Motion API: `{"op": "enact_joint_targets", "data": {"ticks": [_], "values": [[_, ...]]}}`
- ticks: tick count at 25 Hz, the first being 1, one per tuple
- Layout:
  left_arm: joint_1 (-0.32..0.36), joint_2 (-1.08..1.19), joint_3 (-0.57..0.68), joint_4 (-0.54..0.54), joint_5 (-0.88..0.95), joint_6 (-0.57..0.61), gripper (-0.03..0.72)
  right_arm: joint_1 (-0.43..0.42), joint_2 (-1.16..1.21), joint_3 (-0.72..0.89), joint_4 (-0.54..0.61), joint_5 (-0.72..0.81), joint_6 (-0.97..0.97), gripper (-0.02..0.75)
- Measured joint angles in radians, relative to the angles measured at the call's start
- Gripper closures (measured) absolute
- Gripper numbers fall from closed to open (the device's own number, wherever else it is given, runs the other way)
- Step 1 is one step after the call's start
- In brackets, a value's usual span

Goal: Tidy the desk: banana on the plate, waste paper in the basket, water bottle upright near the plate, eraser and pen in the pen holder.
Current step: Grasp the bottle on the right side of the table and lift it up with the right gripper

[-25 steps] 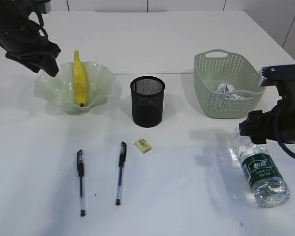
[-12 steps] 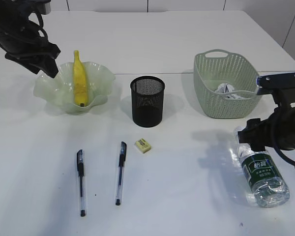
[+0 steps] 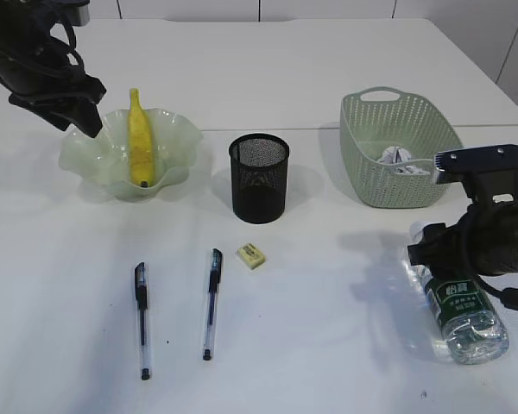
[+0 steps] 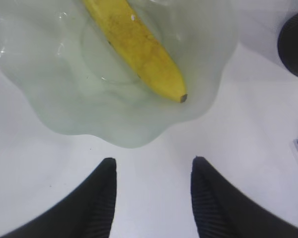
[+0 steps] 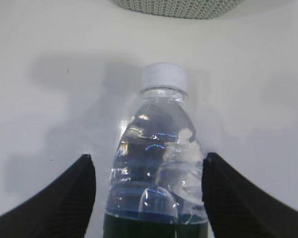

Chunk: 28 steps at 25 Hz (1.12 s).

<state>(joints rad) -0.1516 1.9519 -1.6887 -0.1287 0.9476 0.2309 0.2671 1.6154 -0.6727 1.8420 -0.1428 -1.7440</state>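
The step in hand looks like the water bottle: it lies on its side at the lower right of the exterior frame, cap toward the basket. The right tool straddles its shoulder, jaws spread wide on either side and not yet touching it. Next, the jaws need to close on the body, then lift, stand it upright and carry it across to the plate at the upper left.

The banana already lies in the plate and the waste paper in the basket. The left tool hangs with jaws apart and empty, just beside the plate.

The eraser and two pens wait on the counter before the pen holder.

Against the earlier frames, the right arm has moved down and left over the bottle; nothing else has shifted.
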Motion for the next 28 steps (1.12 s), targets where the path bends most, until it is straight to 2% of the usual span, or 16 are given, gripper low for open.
{"op": "enact_joint_targets", "data": {"ticks": [14,28], "values": [[0.000,0.000,0.000,0.000,0.012,0.000,0.349,-0.026,0.089,-0.208,0.000,0.000,-0.028,0.237],[0.000,0.000,0.000,0.000,0.012,0.000,0.349,-0.062,0.132,-0.236,0.000,0.000,-0.059,0.238]]}}
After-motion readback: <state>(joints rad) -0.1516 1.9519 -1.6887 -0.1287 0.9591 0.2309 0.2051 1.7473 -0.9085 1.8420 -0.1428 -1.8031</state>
